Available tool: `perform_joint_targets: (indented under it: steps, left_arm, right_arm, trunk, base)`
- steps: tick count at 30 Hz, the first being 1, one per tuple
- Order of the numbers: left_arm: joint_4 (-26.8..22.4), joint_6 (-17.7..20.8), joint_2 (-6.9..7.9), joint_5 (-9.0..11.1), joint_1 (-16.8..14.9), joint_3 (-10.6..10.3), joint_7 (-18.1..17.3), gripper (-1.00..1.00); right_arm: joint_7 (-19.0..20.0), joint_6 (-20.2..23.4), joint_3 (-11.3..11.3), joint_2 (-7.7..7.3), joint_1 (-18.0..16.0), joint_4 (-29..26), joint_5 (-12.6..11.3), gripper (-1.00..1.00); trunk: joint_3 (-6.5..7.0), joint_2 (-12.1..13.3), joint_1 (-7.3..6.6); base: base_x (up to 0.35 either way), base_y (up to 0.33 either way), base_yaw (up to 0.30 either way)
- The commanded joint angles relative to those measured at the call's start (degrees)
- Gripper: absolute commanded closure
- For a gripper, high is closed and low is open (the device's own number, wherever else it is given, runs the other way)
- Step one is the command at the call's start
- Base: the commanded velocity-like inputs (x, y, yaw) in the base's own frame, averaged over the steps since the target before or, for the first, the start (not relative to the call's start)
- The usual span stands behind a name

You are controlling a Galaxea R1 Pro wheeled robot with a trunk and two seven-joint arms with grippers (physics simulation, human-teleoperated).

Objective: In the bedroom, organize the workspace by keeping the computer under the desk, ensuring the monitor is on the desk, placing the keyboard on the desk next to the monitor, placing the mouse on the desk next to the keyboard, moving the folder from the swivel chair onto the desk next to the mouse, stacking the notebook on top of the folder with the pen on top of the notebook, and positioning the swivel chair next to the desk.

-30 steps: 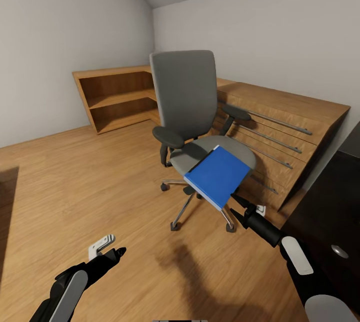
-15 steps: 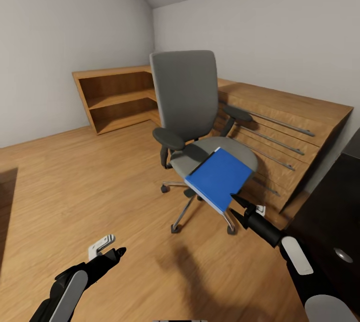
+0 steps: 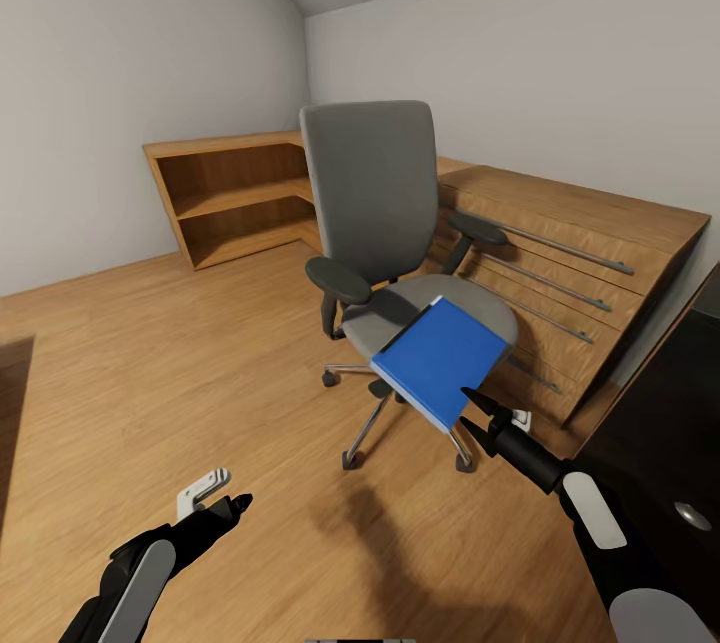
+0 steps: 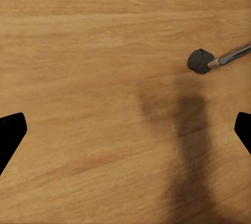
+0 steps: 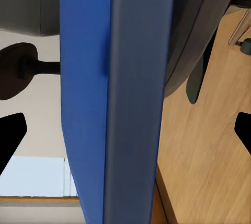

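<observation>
Head view shows a grey chair (image 3: 385,253) in the middle of a wood floor (image 3: 150,363). A blue folder (image 3: 440,358) lies on the seat, sticking out over the near edge. The right gripper (image 3: 480,421) is just in front of the folder, with its two fingers spread wide on either side of the folder's edge (image 5: 112,104). The left gripper (image 3: 232,503) hangs low over the floor, near and to the left, fingers spread too. A wood shelf (image 3: 235,193) stands far behind the chair.
</observation>
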Motion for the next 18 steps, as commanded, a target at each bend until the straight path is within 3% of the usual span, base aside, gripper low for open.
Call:
perform_joint_targets:
  steps: [1,18]
  left_arm:
    - [-0.1,0.2,0.01,0.6,0.0,0.0,0.5,-1.00]
    - [-0.1,0.2,0.01,0.6,0.0,0.0,0.5,-1.00]
  right_arm:
    - [0.0,0.4,-0.1,0.01,0.0,0.0,-0.1,-1.00]
    - [0.0,0.4,-0.1,0.01,0.0,0.0,-0.1,-1.00]
  trunk:
    - [-0.05,0.0,-0.01]
    - [-0.05,0.0,-0.01]
  base:
    - [0.003,0.000,0.000]
    - [0.051,0.026,0.000]
